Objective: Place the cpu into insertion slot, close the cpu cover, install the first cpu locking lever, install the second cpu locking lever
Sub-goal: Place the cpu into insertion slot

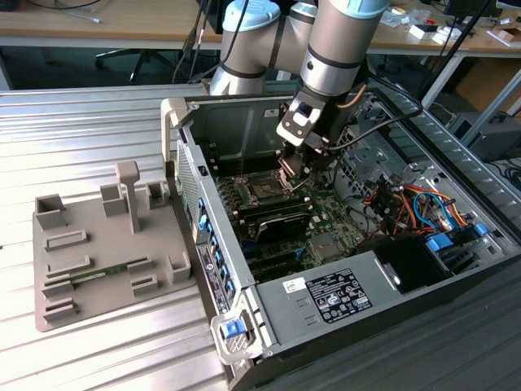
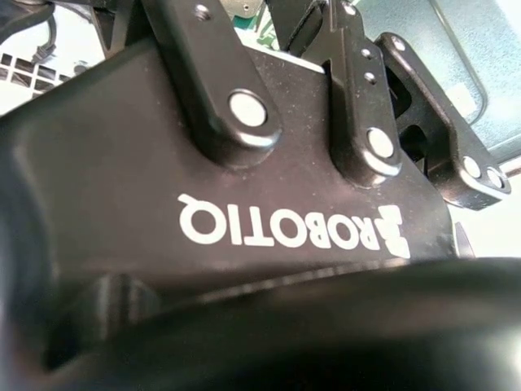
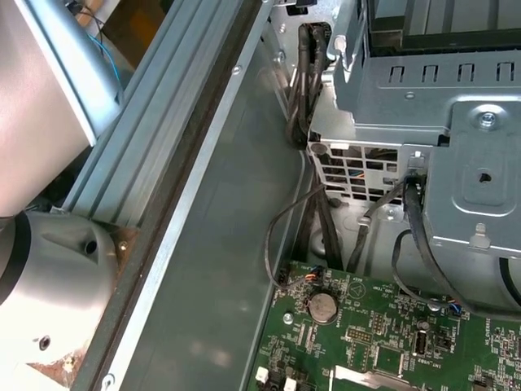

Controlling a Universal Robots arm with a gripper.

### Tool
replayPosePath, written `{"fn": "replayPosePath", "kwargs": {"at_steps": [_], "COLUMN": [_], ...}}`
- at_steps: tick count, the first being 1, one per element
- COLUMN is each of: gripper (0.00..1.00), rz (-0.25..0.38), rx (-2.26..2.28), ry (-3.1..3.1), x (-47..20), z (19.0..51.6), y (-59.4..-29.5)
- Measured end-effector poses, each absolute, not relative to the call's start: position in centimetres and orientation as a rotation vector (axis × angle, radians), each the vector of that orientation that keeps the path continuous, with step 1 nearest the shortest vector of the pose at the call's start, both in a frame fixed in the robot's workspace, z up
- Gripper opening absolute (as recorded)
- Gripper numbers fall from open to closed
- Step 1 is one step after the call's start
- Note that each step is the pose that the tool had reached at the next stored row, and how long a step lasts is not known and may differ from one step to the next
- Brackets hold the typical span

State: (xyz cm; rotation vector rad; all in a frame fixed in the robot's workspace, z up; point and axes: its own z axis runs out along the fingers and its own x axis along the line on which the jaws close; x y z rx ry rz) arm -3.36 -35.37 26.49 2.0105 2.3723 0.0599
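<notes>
Exterior view: pincer hangs inside the open computer case, low over the green board; how wide it stands cannot be told. Insertion slot lies at about 8 o'clock of the pincer, just beside it, dark centre showing. Grey fixture tray sits on the counter, at 9 o'clock of the case.

Socket open, cover raised

In the exterior view the insertion slot is a small square black socket with a silver metal rim and a dark centre. It lies flat on the green circuit board. At its edge toward the exterior view's right, a thin silvery frame stands tilted upward off the socket; it is probably the cpu cover, though this is hard to make out.
</notes>
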Motion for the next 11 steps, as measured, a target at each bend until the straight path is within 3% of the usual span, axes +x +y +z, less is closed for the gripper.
{"fn": "replayPosePath", "kwargs": {"at_steps": [11], "gripper": [0.55], "rz": [0.057], "rx": [2.065], "ry": [2.323], "x": [-3.36], "z": [26.41], "y": [-35.37]}}
